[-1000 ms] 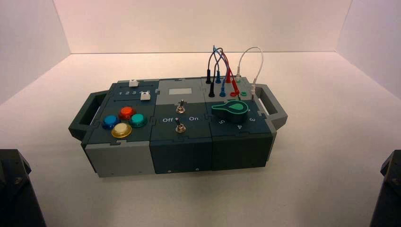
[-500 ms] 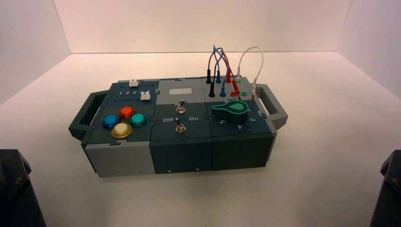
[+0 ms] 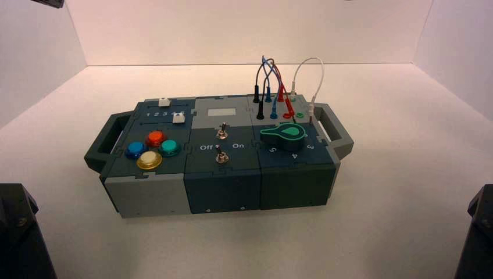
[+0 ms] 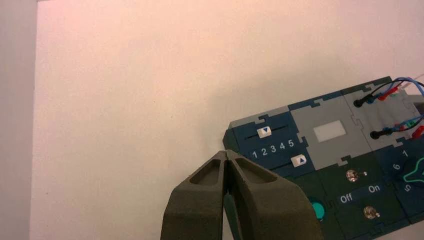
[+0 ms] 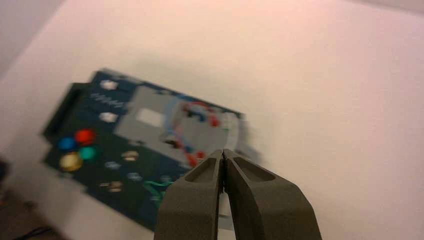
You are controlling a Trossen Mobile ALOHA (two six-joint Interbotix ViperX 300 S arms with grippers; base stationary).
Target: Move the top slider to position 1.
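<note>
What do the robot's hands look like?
The left hand and the right hand look alike: dark grey-brown, each with two chunky fingers that narrow to pointed tips. Each finger has a scooped hollow near its tip.

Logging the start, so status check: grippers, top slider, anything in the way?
Both grippers, left and right, shut, empty, off the box. Top slider between 2 and 3. Nothing seen blocking it.

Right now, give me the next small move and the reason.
I'd probably bring the left gripper toward the 5 side of the top slider, ready to push: its white knob sits near 3, not at position 1, and the shut fingers aren't touching it.
</note>
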